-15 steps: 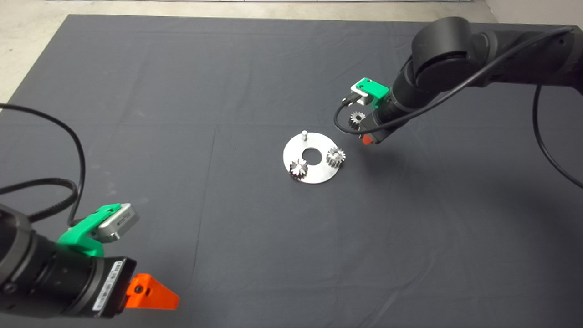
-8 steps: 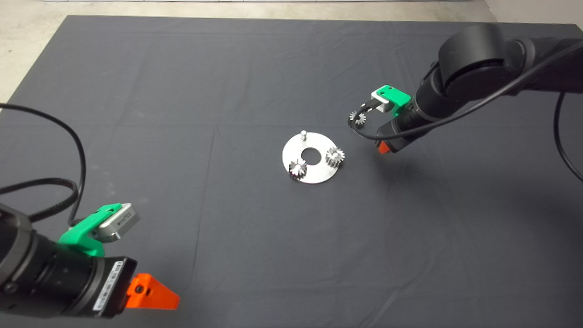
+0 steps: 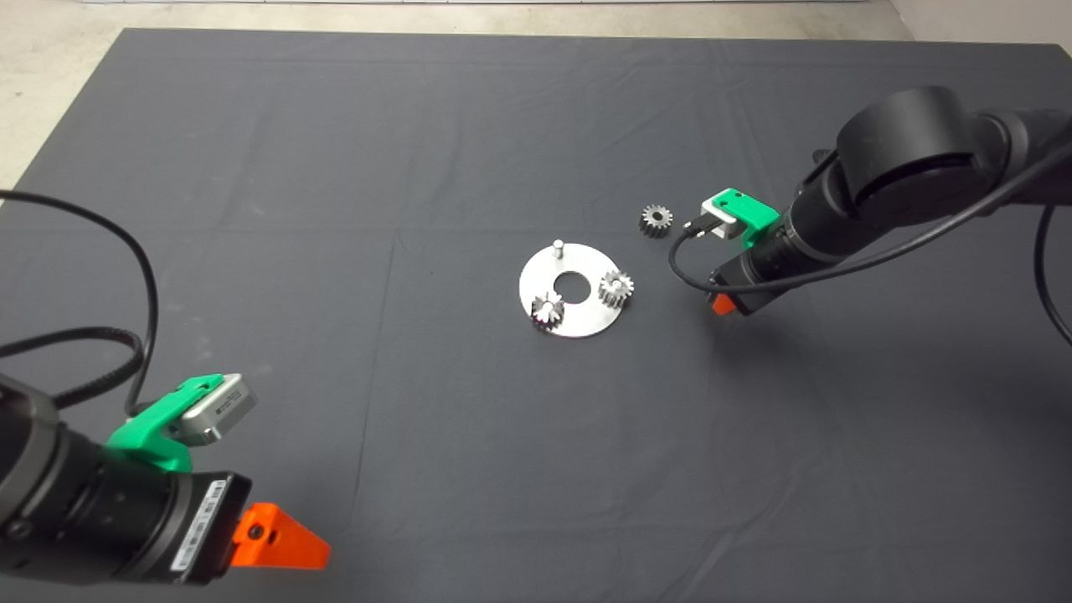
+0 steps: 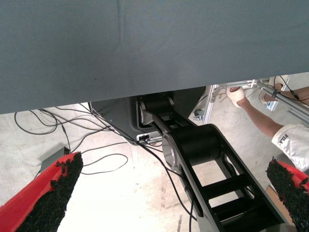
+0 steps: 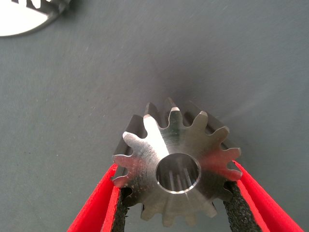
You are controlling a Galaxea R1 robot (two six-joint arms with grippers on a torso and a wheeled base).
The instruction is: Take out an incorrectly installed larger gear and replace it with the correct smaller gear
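**The right gripper holds the big gear, off to the right of the plate**

The dark mat (image 3: 335, 167) covers the table. Your right arm (image 3: 904, 167) comes in from the right and reaches down to the mat. Your left arm (image 3: 75, 502) waits at the near left edge.

The left gripper (image 3: 280, 536) is there too. Its two red fingers (image 4: 53, 193) are spread wide, and you can see nothing between them. Past them, its wrist camera shows the floor with cables and a person's leg (image 4: 260, 121).

The right gripper (image 3: 722, 303) is just to the right of the round silver plate (image 3: 578, 322), low over the mat. Its jaws are closed onto the larger gear (image 5: 176, 164). One black pad (image 5: 120, 205) presses on each side of the gear's teeth. You can only see this gear from the right wrist camera. From above, the gripper hides it. You cannot tell if the gear touches the mat.

The plate lies in the middle of the mat. Two bright little gears sit on it, one near (image 3: 548, 311) and one on the right (image 3: 616, 288).

The smaller gear (image 3: 656, 219) lies flat on the mat. It is to the far right of the plate, apart from it, and just left of the right gripper's green part.

A small silver peg (image 3: 558, 246) stands at the far edge of the plate with no gear on it.
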